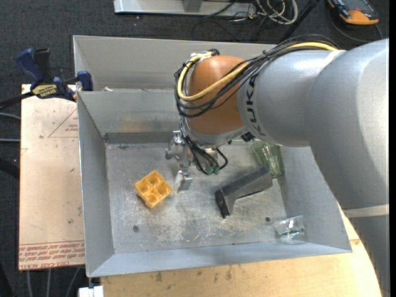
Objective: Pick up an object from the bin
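Note:
My gripper (183,179) hangs low over the middle of the bin floor, under the orange wrist cover. A single fingertip shows, just right of a yellow waffle-shaped block (152,189) that lies on the floor left of centre. Nothing shows between the fingers. A dark grey L-shaped bracket (242,190) lies to the right of the gripper.
A pale green translucent piece (268,158) sits by the right wall, partly under the arm. A small clear plastic piece (289,228) lies in the front right corner. The arm covers the back right of the bin.

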Tool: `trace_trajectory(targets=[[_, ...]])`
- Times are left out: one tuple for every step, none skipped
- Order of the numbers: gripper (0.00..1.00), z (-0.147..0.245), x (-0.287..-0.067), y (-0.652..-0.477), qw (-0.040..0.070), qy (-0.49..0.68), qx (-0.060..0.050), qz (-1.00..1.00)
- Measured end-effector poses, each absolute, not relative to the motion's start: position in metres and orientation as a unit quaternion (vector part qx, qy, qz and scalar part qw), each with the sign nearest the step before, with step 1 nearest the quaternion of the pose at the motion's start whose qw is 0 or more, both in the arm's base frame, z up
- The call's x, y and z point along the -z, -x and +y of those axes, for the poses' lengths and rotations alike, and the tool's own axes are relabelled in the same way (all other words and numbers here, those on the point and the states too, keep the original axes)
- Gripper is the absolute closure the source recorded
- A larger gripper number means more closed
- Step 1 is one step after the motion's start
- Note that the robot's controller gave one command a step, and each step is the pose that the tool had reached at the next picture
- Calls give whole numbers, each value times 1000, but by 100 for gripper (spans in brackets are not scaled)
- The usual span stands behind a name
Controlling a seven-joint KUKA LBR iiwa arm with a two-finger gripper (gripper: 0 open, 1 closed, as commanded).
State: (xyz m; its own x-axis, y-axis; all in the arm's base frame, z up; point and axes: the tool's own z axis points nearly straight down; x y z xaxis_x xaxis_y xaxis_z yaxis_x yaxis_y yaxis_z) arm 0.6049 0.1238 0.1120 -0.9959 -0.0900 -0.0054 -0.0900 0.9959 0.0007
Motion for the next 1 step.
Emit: trace_trajectory(targets=[[0, 160, -108, -598, -1, 204, -1, 979]])
